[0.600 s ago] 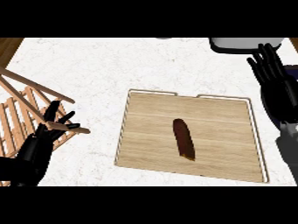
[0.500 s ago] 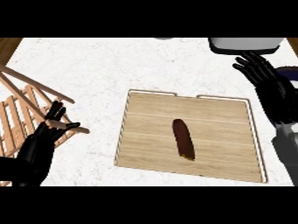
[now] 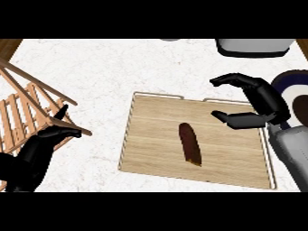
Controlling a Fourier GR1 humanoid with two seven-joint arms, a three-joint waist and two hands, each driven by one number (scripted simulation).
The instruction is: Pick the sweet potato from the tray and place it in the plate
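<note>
A: Where's the sweet potato (image 3: pixel 190 144)?

B: Lying flat on the wooden tray (image 3: pixel 149 149), approx. mid-tray, long axis running from the far side toward the near side, near end tipped a bit to the right. Nothing touching it.

A: Right hand (image 3: pixel 261 102)?

B: Above the tray's far right corner, wrist over the plate's left rim. Fingers curved over like a hook, thumb stuck out left below them, wide gap betw. them, nothing in it. Well apart from the sweet potato, up and to its right.

A: And the plate (image 3: pixel 305 85)?

B: Dark blue rim w/ white band and dark centre, at the worktop's right edge, just beside the tray's right side. Partly hidden by the right forearm.

A: Left hand (image 3: pixel 37 151)?

B: Near the worktop's left edge, over the near end of a wooden slatted rack (image 3: pixel 13 115). Fingers relaxed, one pointing up, holding nothing. Well left of the tray.

A: Anything else?

B: Grey-and-black container (image 3: pixel 254 46) at the far edge, right of centre, cut off by the frame. Small grey obj. (image 3: pixel 170 40) at the far edge, mid; can't tell what it is.
</note>
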